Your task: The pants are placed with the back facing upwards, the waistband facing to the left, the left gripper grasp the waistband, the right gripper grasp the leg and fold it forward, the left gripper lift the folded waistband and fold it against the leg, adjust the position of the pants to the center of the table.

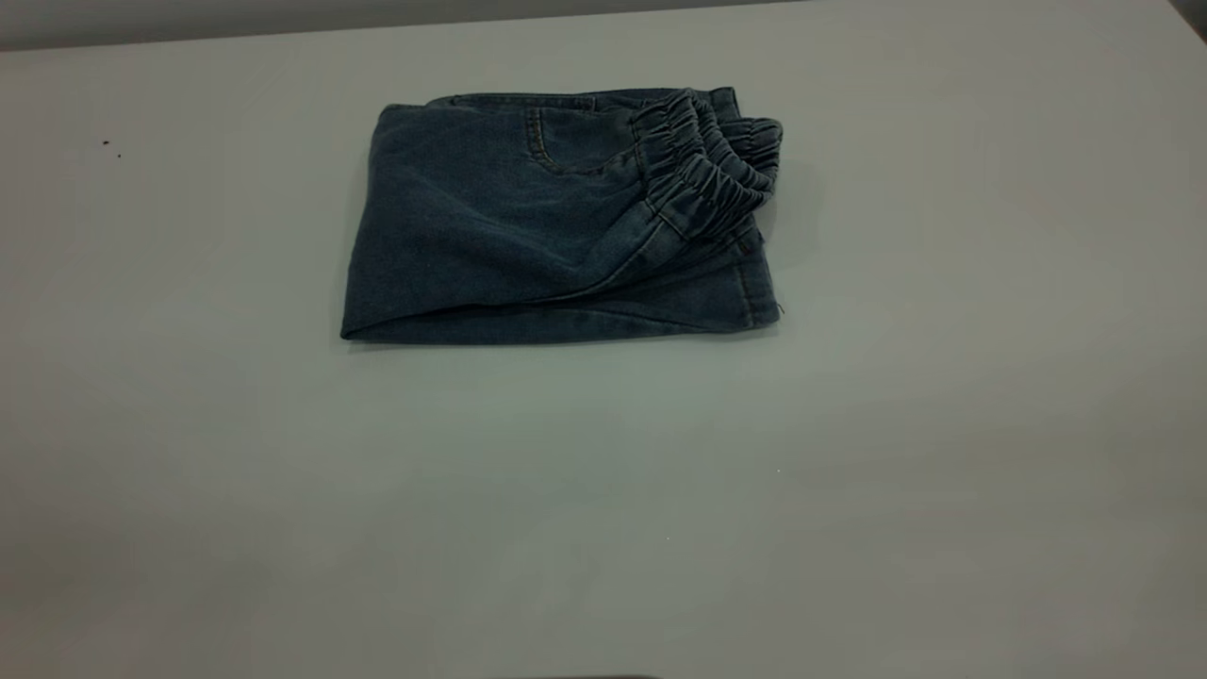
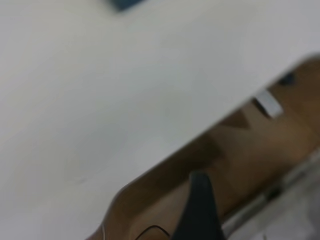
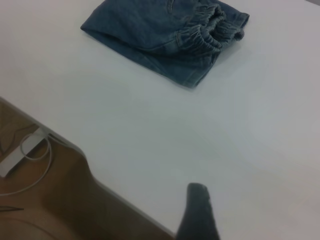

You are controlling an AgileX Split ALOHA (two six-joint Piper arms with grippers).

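Plain, flat white-grey bench (image 1: 603,528) filling nearly the whole exterior view, evenly and dimly lit, with two tiny dark specks (image 1: 111,148) near its left side. Narrow darker grey band of wall (image 1: 189,19) beyond the far edge. Below the rounded bench edge, brown wooden floor (image 3: 45,210). On that floor, a white power strip (image 3: 17,152) with a looped white cable (image 3: 42,160).
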